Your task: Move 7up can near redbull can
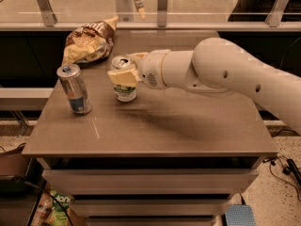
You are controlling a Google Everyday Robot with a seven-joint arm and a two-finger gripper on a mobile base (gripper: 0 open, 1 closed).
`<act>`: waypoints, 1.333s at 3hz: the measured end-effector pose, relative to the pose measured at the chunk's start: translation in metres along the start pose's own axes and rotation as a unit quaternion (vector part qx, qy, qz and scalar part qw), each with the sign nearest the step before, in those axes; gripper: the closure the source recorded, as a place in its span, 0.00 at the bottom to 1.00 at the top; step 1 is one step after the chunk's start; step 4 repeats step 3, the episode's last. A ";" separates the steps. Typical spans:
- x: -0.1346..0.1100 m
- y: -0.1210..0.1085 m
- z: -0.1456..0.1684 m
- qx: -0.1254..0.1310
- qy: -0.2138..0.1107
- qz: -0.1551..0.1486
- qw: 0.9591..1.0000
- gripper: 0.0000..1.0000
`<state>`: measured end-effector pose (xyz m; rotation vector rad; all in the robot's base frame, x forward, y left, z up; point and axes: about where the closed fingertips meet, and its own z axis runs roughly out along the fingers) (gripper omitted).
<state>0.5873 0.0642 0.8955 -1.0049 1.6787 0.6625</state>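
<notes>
The gripper (pixel 127 68), over the table's (pixel 188 121) far left part, has its jaws opening around the 7up can (pixel 125 92). That can stands just right of the redbull can (pixel 75 89), not touching it

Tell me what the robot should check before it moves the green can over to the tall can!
1. Gripper at the 7up can, fingers on both sides of it: ok.
2. 7up can upright on the table: ok.
3. Redbull can upright, standing apart from the 7up can: ok.
4. Nothing on the table between the two cans: ok.
5. Chip bag behind, off the path: ok.
6. Grip tight enough to lift: cannot tell.
</notes>
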 end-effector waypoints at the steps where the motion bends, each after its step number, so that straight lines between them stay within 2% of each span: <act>1: -0.001 0.002 0.001 -0.001 0.000 -0.001 1.000 0.12; 2: -0.002 0.003 0.002 -0.003 0.000 -0.002 1.000 0.00; 4: -0.002 0.004 0.002 -0.003 0.000 -0.002 1.000 0.00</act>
